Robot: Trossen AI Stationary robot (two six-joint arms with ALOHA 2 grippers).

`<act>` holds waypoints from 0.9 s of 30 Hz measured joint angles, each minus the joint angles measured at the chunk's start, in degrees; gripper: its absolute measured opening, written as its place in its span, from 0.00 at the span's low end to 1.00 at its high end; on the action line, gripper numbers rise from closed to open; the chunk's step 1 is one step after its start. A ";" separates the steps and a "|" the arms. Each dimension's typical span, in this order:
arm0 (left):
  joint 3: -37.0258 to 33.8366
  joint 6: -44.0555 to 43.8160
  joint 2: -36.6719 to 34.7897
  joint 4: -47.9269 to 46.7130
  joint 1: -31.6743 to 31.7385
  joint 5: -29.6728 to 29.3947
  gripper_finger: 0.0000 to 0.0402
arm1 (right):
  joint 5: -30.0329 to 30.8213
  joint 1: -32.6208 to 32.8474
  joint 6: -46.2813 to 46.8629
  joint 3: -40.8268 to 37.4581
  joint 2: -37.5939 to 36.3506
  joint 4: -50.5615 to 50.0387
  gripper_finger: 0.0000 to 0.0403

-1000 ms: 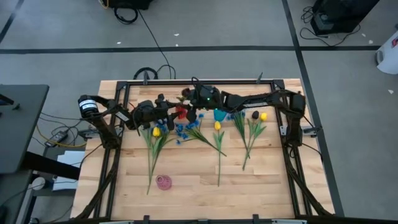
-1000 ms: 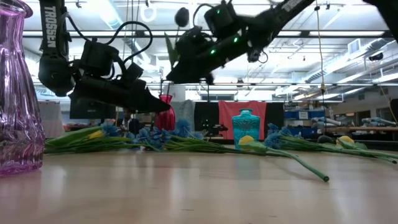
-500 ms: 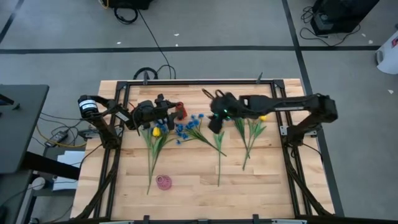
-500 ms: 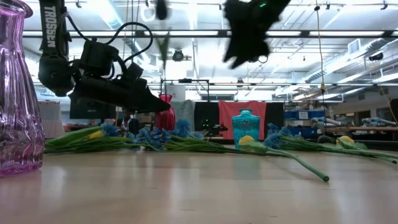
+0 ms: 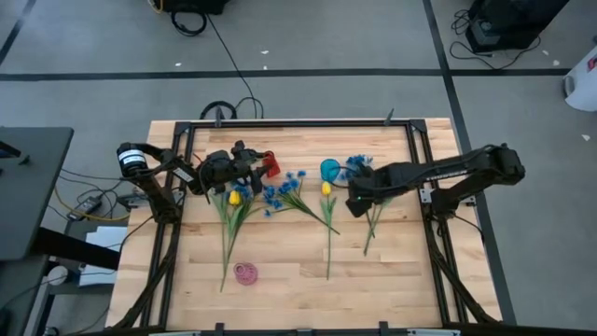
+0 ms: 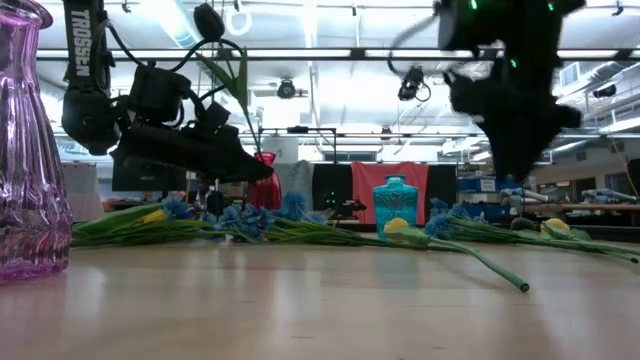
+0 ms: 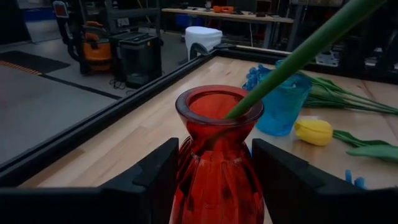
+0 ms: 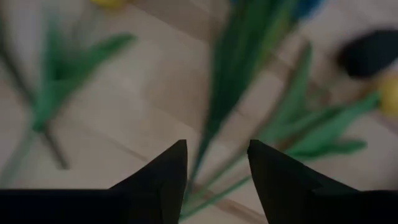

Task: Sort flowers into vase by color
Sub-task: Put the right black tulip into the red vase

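A red glass vase [image 5: 270,166] [image 7: 217,155] stands upright near the table's far edge, and my left gripper [image 5: 256,169] [image 7: 214,163] is shut on it. A dark tulip [image 6: 208,20] leans out of the vase's mouth on its green stem [image 7: 298,56]. My right gripper [image 5: 354,198] [image 8: 217,174] is open and empty. It hovers over the green stems [image 8: 236,81] on the table's right, near a dark tulip [image 8: 373,53]. Yellow tulips [image 5: 234,197] [image 5: 326,189] and blue blossoms [image 5: 276,191] lie flat on the wood. My left gripper has the red vase's body [image 7: 186,180], below its narrow neck, between its two fingers [image 7: 149,180], one on each side. It comes in level from the table's left. The vase stays upright; its base is hidden.
A blue vase [image 5: 330,170] [image 6: 393,205] stands right of the red one, with blue blossoms [image 5: 359,164] beside it. A pink-purple vase [image 5: 245,273] [image 6: 25,140] stands near the table's near edge. A dark metal frame [image 5: 280,125] borders the table. Bare wood lies on the near right.
My right gripper carried the dark tulip over the red vase and let it go. It then swung toward the table's right and down over the flowers there. The tulip now stands in the vase, and its head has tipped over to one side.
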 joint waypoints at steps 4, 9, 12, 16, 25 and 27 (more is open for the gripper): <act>0.00 0.35 0.00 0.00 0.00 -0.35 0.50 | -0.35 -1.21 3.71 -4.66 0.05 0.08 0.42; 0.00 0.37 0.00 -0.02 0.00 -0.33 0.50 | -1.91 -2.60 5.36 -7.84 0.07 1.14 0.41; 0.00 0.37 0.00 -0.04 0.00 -0.32 0.50 | -3.41 -3.43 6.65 -9.41 0.07 3.95 0.40; 0.00 0.11 0.00 -0.22 0.00 -0.29 0.50 | -5.46 -3.61 7.88 -11.06 1.74 8.07 0.39; 0.00 0.02 0.00 -0.44 0.00 -0.20 0.50 | -9.54 -3.48 9.45 -10.72 8.07 8.88 0.34; 0.00 0.02 0.00 -0.48 0.00 -0.10 0.50 | -9.75 -3.48 9.45 -10.67 8.90 9.12 0.32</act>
